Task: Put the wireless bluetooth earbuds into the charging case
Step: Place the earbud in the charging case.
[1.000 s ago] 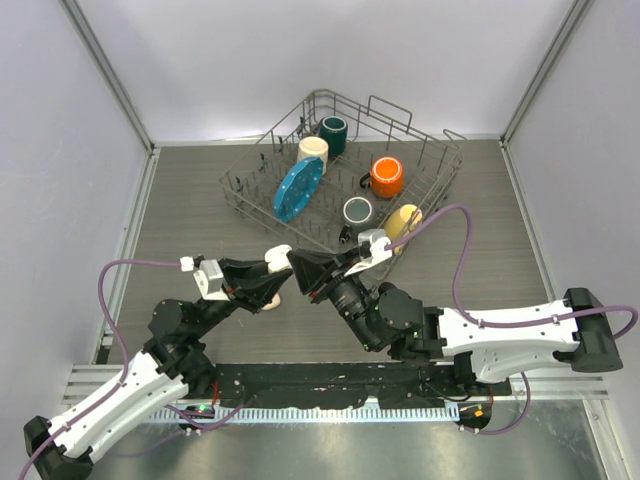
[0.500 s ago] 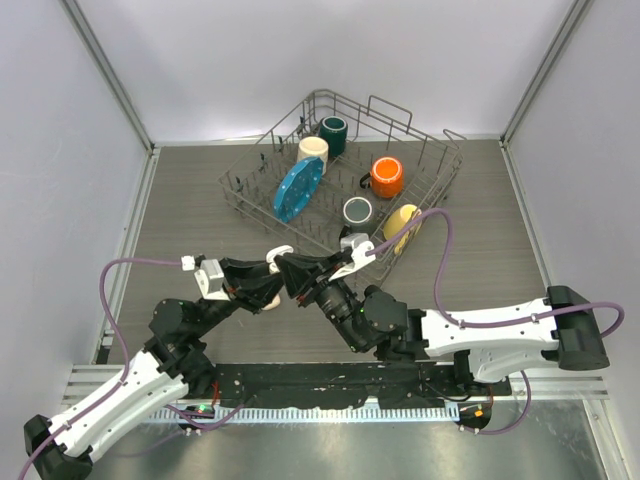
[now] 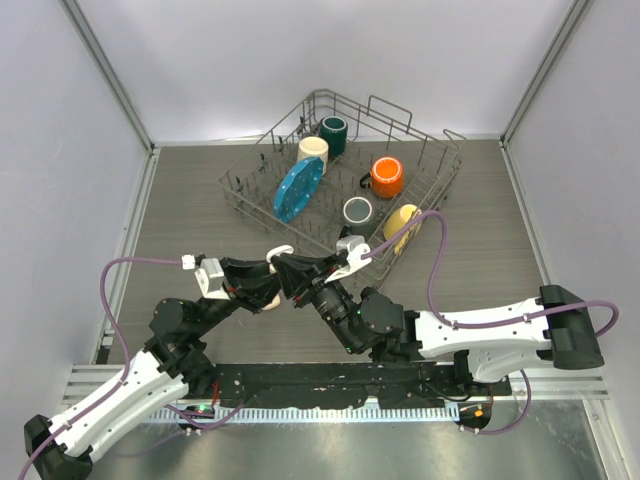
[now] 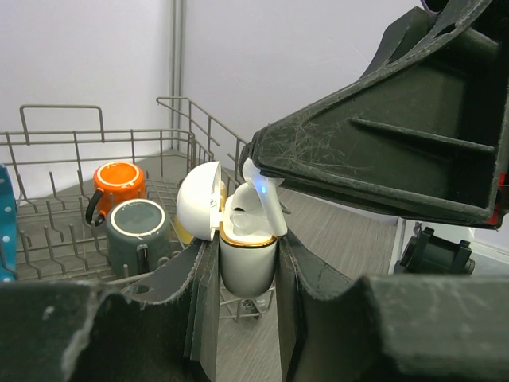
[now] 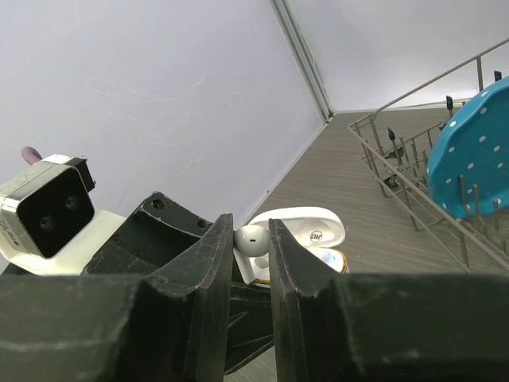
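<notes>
Earbud [image 5: 251, 239] pinched in right gripper [image 5: 250, 232], at mouth of open charging case [image 4: 242, 270] clamped by left gripper [image 4: 247, 253].

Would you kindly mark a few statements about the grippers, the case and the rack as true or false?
1. The left gripper grips the case. True.
2. The case's lid is shut. False: it stands open.
3. The right gripper holds a white earbud. True.
4. The orange mug lies on the table outside the rack. False: it sits in the rack.
</notes>
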Motion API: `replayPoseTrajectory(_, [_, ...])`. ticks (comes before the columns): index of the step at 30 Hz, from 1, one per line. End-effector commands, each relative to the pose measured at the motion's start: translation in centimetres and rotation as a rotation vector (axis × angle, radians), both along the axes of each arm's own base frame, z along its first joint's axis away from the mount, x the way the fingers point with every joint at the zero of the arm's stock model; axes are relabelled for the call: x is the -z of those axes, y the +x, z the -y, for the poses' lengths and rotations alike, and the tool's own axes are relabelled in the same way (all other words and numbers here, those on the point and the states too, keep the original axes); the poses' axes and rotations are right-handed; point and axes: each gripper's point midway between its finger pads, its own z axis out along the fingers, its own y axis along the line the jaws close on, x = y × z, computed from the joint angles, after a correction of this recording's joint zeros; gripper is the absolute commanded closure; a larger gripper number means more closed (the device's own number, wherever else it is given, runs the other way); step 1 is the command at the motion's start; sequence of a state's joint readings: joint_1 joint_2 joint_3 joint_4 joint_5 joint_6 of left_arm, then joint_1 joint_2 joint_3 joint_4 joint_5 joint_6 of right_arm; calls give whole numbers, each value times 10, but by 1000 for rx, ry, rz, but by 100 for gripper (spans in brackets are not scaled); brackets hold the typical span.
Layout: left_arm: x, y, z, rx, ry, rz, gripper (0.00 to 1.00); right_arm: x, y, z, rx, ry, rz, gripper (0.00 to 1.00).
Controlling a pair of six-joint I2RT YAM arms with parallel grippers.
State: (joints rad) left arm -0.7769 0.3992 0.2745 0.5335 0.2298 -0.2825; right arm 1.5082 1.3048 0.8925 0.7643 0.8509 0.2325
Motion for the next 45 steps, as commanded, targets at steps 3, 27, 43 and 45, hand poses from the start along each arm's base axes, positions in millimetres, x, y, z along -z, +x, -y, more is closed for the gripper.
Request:
replayPoseTrajectory(3, [-29, -9, -3, 22, -70, 65, 100, -20, 6, 7, 58, 56, 13, 99])
replayPoseTrajectory(27, [-29, -8, -2, 30, -84, 51, 100, -20, 7, 1, 37, 68, 5, 99])
replayPoseTrajectory(43, [-35, -3, -10, -22, -112, 68, 100, 10, -3, -10, -36, -43, -23, 99])
replayPoseTrajectory(45, [-38, -2, -13, -39, -120, 75, 100, 12, -7, -10, -36, -55, -30, 99])
